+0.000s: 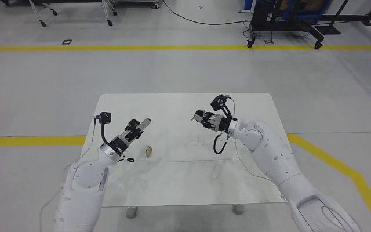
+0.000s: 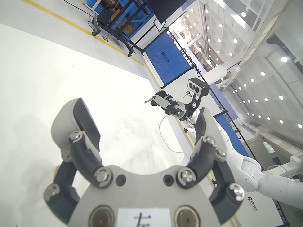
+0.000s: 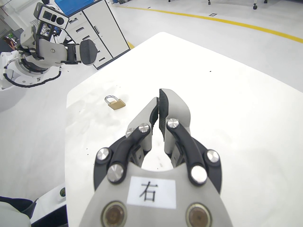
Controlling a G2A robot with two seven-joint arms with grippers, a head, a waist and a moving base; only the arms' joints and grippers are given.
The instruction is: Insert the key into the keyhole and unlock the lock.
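My right tool (image 3: 159, 100) was clamped on the key (image 2: 148, 101), thin, stiff, probably slippery; left tool (image 2: 142, 109) gaped empty; lock (image 3: 115, 103) looked small and dense, best pinched across its body.

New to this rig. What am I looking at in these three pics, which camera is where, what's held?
This is a two-armed robot at a white table. The top view looks down from a camera above its arms. The other two come from cameras on each wrist, looking along that arm's own claw. A brass padlock lies on the table, nearer the left arm. The left claw is open and empty. The right claw is shut on a small key, whose tip sticks out in the left wrist view. Key and padlock are well apart.
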